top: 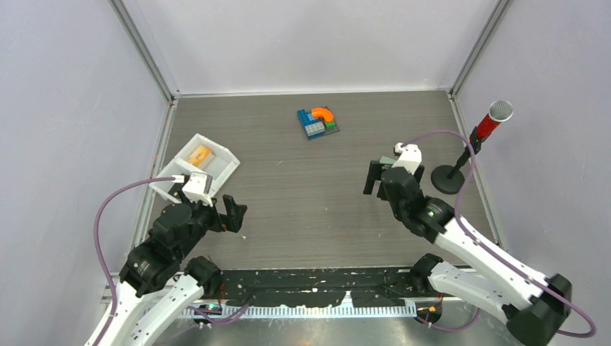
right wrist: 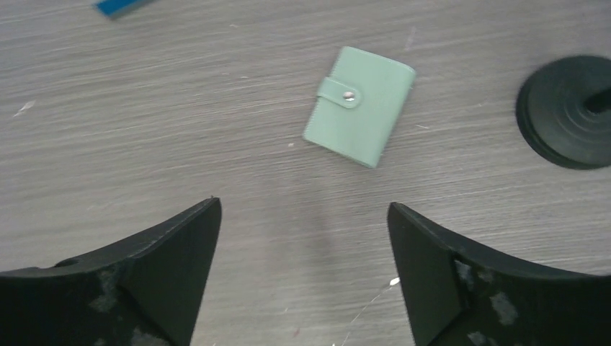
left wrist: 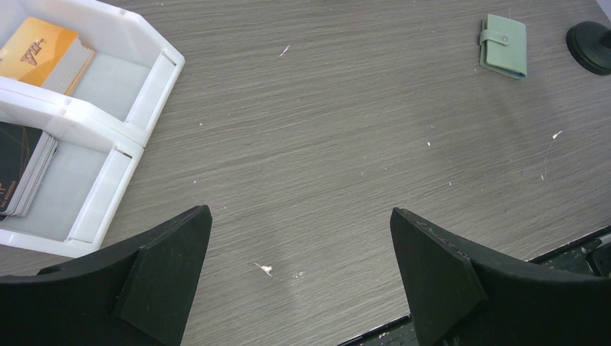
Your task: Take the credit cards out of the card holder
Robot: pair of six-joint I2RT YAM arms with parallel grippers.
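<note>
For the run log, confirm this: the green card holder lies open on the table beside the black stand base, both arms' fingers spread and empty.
One error: the card holder is closed, tab snapped shut, per the right wrist view. It lies on the table beside the stand base, left fingers and right fingers spread and empty.

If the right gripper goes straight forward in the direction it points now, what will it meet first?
Probably the closed card holder, ahead of the open right gripper, though the table may come first.

Lab cell, plain walls (top: 310, 43), alu frame (top: 143, 49), mic (top: 497, 115)
</note>
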